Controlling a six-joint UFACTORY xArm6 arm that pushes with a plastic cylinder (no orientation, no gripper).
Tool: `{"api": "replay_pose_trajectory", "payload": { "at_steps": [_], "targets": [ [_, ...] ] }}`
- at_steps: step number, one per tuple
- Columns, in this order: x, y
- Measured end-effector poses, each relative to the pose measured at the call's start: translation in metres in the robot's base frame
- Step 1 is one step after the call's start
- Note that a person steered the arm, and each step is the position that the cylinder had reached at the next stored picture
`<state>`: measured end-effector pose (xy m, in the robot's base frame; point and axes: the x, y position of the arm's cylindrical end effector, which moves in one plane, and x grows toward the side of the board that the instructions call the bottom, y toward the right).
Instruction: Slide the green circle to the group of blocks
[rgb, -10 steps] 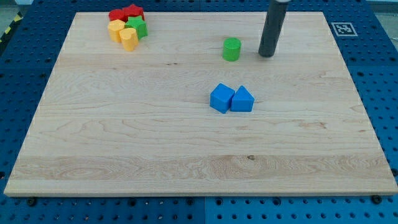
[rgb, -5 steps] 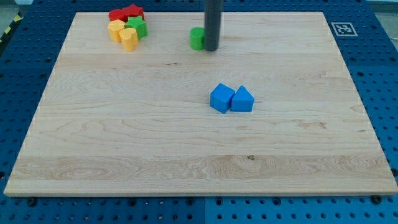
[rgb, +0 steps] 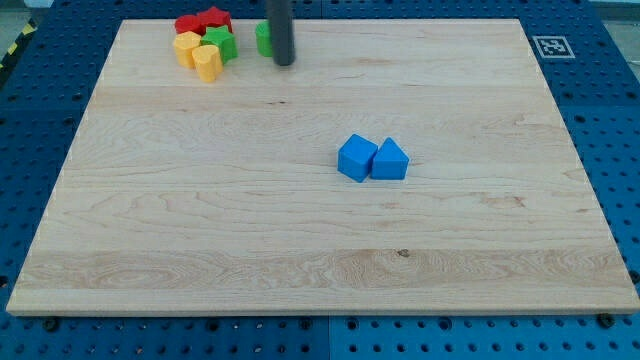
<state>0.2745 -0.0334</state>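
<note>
The dark rod's tip (rgb: 284, 63) is pressing against the right side of the green circle block (rgb: 263, 38), gripping nothing. The circle is sitting near the board's top edge, just right of the cluster of red, yellow and green blocks (rgb: 204, 42), not yet touching it.

My tip (rgb: 284, 63) stands at the view's top, touching the right side of the green circle (rgb: 264, 38), with only a narrow strip of bare worktop (rgb: 200, 220) between that circle and the cluster of red, yellow and green blocks (rgb: 205, 40) to its left. Mid-board, two touching blue blocks (rgb: 372, 158) are the only other obstacle.
</note>
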Motion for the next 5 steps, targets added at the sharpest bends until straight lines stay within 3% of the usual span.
{"api": "replay_pose_trajectory", "payload": {
  "at_steps": [1, 2, 5],
  "targets": [
    [-0.031, 0.021],
    [-0.051, -0.010],
    [-0.054, -0.048]
  ]
}}
